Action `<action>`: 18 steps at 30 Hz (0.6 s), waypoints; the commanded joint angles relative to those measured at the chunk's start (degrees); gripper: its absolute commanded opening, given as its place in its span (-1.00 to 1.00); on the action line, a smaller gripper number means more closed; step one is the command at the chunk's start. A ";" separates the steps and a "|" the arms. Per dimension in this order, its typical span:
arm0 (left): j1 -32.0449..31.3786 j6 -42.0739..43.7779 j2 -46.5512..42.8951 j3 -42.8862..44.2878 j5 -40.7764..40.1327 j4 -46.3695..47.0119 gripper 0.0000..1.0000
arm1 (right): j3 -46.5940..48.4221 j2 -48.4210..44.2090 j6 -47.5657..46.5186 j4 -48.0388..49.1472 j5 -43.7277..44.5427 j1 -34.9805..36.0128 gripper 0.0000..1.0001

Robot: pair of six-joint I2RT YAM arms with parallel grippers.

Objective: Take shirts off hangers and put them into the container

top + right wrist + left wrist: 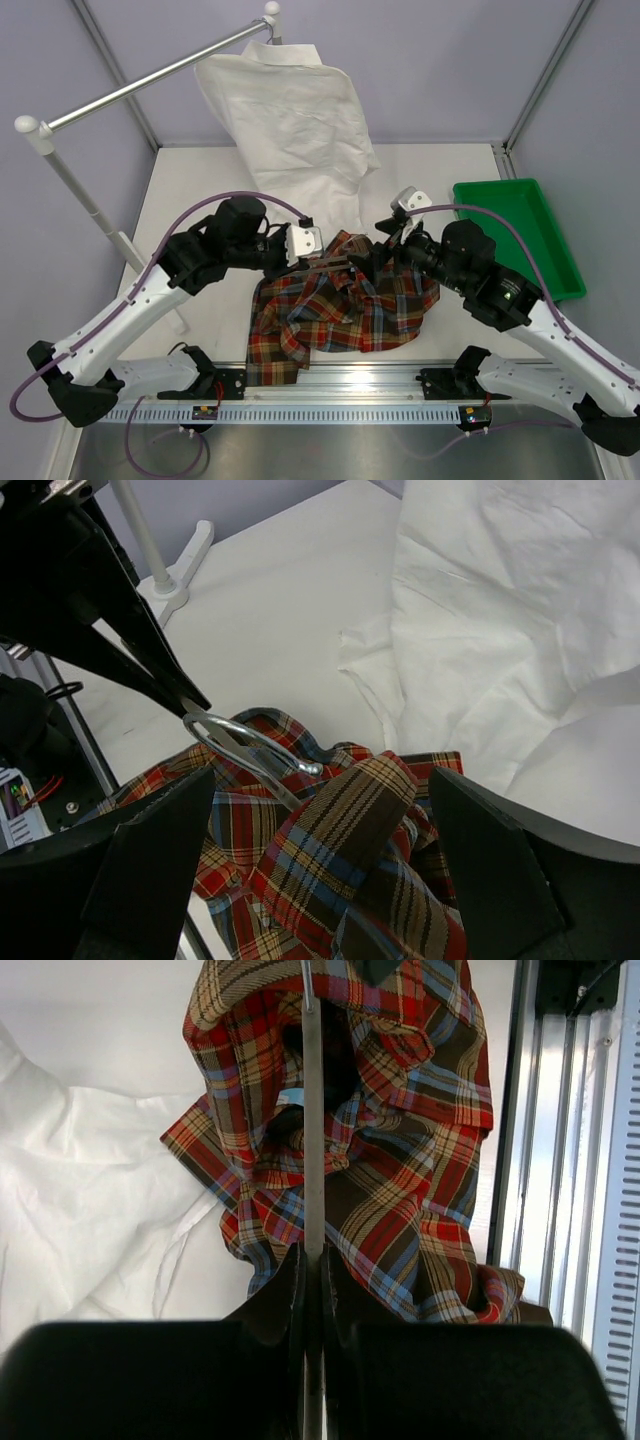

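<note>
Red-orange plaid shirt (pixel 350 310) crumpled | left hand (pixel 312 1260) clenched on thin wire hanger (pixel 312 1110) | right hand (pixel 320 780) released, spread wide

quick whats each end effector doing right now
left end effector: closed on the hanger
right end effector: open, holding nothing, one finger on each side of the plaid shirt

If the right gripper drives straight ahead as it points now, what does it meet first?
Likely the red-orange plaid shirt, bunched inside the open right gripper; the thin wire hanger's hook lies just beyond, though depth is unclear.
</note>
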 commanded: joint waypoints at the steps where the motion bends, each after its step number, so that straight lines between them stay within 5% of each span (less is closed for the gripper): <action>1: 0.10 -2.84 -0.93 -0.44 -1.19 6.72 -1.00 | 1.00 -3.32 3.17 -3.61 7.84 -0.01 0.98; 18: 0.10 -16.11 4.17 1.05 -2.87 13.84 -1.00 | -3.22 0.62 9.51 -3.62 15.85 0.07 0.86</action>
